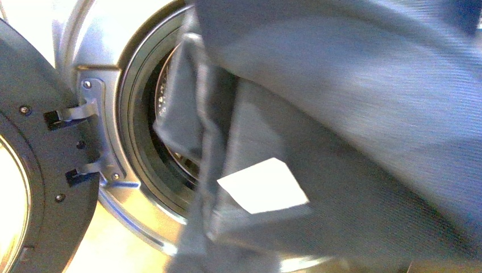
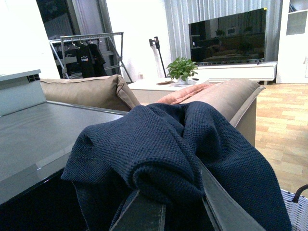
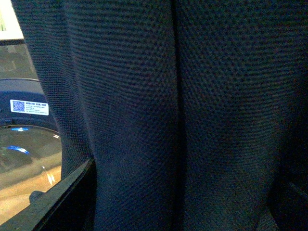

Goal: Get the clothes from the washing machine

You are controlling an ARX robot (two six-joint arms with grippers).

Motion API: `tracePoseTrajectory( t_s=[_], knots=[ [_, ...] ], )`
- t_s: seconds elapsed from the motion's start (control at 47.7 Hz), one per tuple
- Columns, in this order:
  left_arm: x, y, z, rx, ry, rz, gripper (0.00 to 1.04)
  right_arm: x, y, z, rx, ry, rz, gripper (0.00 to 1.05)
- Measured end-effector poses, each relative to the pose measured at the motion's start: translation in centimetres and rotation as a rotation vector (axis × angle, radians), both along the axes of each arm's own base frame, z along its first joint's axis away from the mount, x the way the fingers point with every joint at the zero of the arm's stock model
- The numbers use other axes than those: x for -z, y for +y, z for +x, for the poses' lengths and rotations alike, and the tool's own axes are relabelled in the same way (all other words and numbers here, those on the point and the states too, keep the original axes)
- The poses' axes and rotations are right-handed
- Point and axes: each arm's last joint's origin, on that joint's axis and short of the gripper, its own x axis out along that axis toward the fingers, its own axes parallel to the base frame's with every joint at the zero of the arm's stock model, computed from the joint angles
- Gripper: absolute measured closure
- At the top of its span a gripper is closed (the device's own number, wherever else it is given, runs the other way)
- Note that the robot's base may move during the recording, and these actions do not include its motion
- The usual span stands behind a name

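One navy knit garment (image 1: 352,114) with a white rectangular label (image 1: 262,186).

Washing machine (image 1: 108,51) is grey metal. Its dark round door (image 1: 40,142) hangs wide open on the left, and the shiny drum (image 1: 165,91) just peeks through the black-rimmed porthole. The navy clothes (image 1: 364,114) hang right in front of the opening, blurry, with a white rectangular label (image 1: 263,185) showing. In the left wrist view the knit fabric (image 2: 163,144) sits bunched in a lump. It pretty much fills the right wrist view.
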Motion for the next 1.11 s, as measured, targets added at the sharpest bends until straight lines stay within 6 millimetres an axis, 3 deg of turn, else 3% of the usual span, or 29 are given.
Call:
tracePoseTrajectory(
  t_s=[0.251, 0.607, 1.11],
  knots=[
    [0.0, 0.0, 0.0, -0.003, 0.000, 0.000, 0.96, 0.1, 1.8, 1.9, -0.026, 0.013, 0.019, 0.07],
    [0.0, 0.0, 0.0, -0.005, 0.001, -0.001, 0.96, 0.0, 3.9, 2.8, -0.026, -0.010, 0.038, 0.08],
    [0.0, 0.0, 0.0, -0.005, 0.001, -0.001, 0.96, -0.7, 4.6, 4.6, 0.045, -0.047, 0.084, 0.72]
  ],
)
